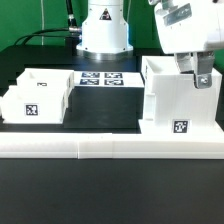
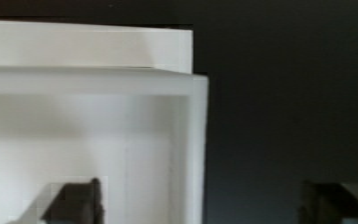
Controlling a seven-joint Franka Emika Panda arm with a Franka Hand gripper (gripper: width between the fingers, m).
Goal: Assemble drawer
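Note:
The drawer's large white shell [image 1: 172,98] stands upright at the exterior view's right, with a square tag on its front. A small open-top tray [image 1: 35,98] with a tag sits at the exterior view's left. My gripper [image 1: 197,79] hangs over the shell's front wall at its top edge. In the wrist view my gripper [image 2: 208,205] is open. One dark finger [image 2: 78,200] is inside the shell and the other finger [image 2: 345,200] is outside it. The shell wall's edge [image 2: 201,140] runs between them, touching neither.
The marker board [image 1: 100,78] lies flat behind the parts, near the arm's base [image 1: 105,35]. A long low white rail [image 1: 110,148] runs along the front of both parts. The table is black.

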